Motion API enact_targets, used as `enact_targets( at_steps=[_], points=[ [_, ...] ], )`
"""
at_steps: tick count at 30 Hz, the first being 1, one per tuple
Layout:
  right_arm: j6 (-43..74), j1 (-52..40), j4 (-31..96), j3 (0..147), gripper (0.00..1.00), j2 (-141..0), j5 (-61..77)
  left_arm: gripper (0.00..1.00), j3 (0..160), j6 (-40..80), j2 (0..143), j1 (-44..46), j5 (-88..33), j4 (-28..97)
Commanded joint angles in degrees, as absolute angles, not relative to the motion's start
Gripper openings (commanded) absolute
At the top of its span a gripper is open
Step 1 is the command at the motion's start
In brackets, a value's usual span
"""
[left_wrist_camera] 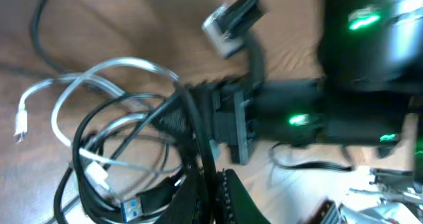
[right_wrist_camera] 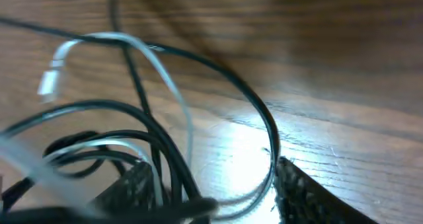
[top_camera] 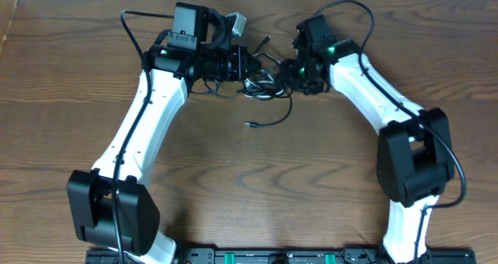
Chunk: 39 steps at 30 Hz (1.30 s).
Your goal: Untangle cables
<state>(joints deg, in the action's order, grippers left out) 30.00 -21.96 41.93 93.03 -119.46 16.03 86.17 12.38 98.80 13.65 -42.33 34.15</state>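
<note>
The thin black cable [right_wrist_camera: 254, 102] and the shorter thin white cable [left_wrist_camera: 125, 61] lie together in one knot at the far middle of the brown wooden desk [top_camera: 249, 186], between the two arms. In the left wrist view the white cable makes a wide loop over several black loops. Its small white plug [left_wrist_camera: 20, 125] lies on the wood at the left, apart from the knot. A plug with a blue inside [left_wrist_camera: 135, 204] sits at the bottom of the heap. In the overhead view one free black end comes out of the knot toward the near side and finishes in a small plug [top_camera: 250, 124] that lies alone on the desk.

The left fingers [left_wrist_camera: 232, 201] are closed at the left edge of the knot. Black strands pass right at their tips, but the picture is blurred there and I cannot tell if a strand is pinched.

The right fingers [right_wrist_camera: 307, 194] stand apart, low over the desk at the right edge of the knot. Black and white strands run through the gap between them, and one big black loop touches the inner side of one finger.
</note>
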Motion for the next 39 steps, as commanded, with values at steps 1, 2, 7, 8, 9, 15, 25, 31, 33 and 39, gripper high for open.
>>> enact_targets(
  at_steps=[1, 2, 7, 8, 9, 15, 25, 31, 33, 39],
  points=[
    [36.5, -20.2, 43.2, 92.9, 0.51, -123.4, 10.9, 0.08, 87.3, 14.3, 92.1, 13.6, -43.9, 29.9],
    [36.8, -19.7, 43.7, 92.9, 0.49, -124.0, 10.9, 0.07, 87.3, 15.3, 90.6, 13.5, -42.6, 29.0],
    [36.8, -17.2, 46.0, 92.9, 0.49, -124.5, 10.3, 0.07, 87.4, 17.5, 83.8, 12.8, -34.8, 26.9],
    [36.5, -16.7, 46.1, 92.9, 0.49, -124.5, 10.1, 0.07, 87.4, 17.6, 82.4, 12.4, -33.2, 26.8],
    [36.2, -16.1, 46.3, 92.9, 0.49, -124.5, 10.0, 0.07, 87.4, 17.6, 81.1, 11.8, -31.8, 26.7],
    [31.9, -12.6, 47.6, 92.9, 0.48, -124.5, 11.1, 0.08, 87.4, 17.7, 75.1, 6.9, -26.3, 27.1],
    [6.3, -12.6, 43.4, 92.9, 0.51, -123.7, 40.8, 0.08, 87.4, 14.7, 80.9, 6.9, -26.3, 37.5],
    [2.7, -15.1, 43.3, 92.9, 0.47, -123.8, 39.7, 0.07, 87.4, 14.7, 86.3, 6.9, -26.3, 41.1],
    [2.7, -16.1, 43.5, 92.9, 0.41, -123.8, 36.5, 0.07, 87.4, 14.7, 87.5, 6.9, -26.3, 41.6],
    [6.3, -19.1, 44.6, 92.8, 0.37, -124.4, 24.7, 0.08, 87.3, 14.7, 88.7, 6.9, -26.3, 42.0]
  ],
)
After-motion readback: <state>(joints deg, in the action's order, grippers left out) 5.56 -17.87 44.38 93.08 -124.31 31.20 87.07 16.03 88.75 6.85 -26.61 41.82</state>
